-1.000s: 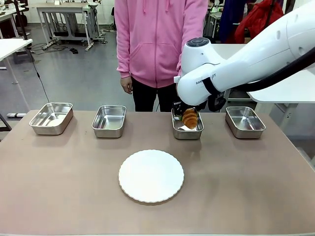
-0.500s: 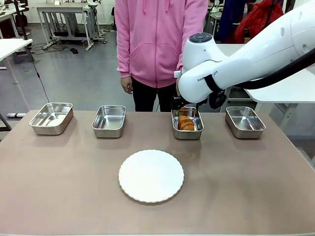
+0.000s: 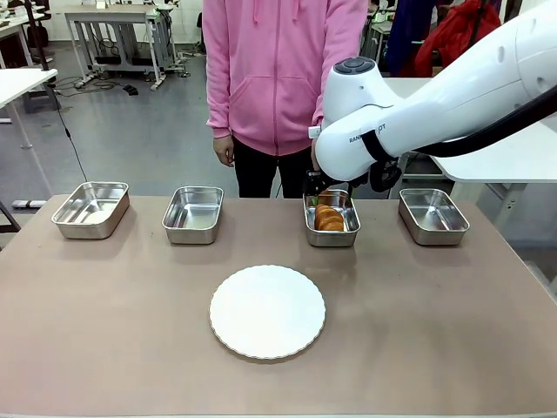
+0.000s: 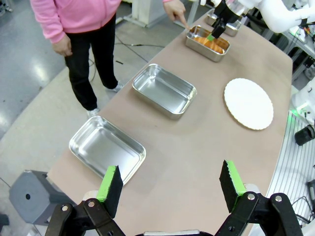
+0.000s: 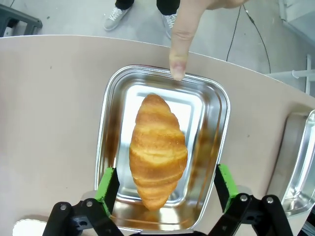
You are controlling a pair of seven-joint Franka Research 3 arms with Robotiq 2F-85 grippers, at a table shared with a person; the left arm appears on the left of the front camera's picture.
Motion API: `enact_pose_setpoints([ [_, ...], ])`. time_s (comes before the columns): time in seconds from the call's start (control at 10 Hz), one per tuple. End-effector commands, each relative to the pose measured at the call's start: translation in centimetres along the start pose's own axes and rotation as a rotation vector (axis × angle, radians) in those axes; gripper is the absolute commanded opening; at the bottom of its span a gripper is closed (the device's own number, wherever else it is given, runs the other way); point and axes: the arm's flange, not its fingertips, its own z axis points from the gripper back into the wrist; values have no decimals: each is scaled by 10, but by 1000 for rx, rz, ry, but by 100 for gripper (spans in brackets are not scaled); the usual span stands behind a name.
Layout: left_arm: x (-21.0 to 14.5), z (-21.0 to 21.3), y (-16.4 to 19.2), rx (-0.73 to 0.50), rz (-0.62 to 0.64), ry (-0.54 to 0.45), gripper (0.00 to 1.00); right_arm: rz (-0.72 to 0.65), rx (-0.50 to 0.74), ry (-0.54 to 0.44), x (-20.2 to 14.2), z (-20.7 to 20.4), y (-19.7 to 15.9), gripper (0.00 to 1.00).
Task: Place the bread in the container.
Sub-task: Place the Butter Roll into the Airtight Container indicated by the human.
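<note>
The bread, a golden-brown croissant, lies flat inside a steel container, third from the left in the front view, where the croissant shows inside it. My right gripper hangs open just above it, green pads on either side of the croissant without touching. A person's finger points at the container's far rim. My left gripper is open and holds nothing, high over the table's left end; from there the container with the bread sits far off.
Three other steel trays stand in the same row. A round white plate lies in the middle of the table. The person in a pink hoodie stands at the far edge.
The croissant was held tilted over the container; my right gripper opened and it now lies flat inside. The gripper has risen slightly.
</note>
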Motion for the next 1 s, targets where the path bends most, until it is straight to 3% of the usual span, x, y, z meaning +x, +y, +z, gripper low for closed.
enact_pose_setpoints([
  [0.0,2,1,-2,-3,-8,-7,100,1,7,-20,2,0,0,100],
  [0.6,2,1,-2,-3,-8,-7,100,0,0,-1,0,0,0,100],
  [0.9,2,1,-2,-3,-8,-7,100,-35,9,-134,-39,72,-15,100],
])
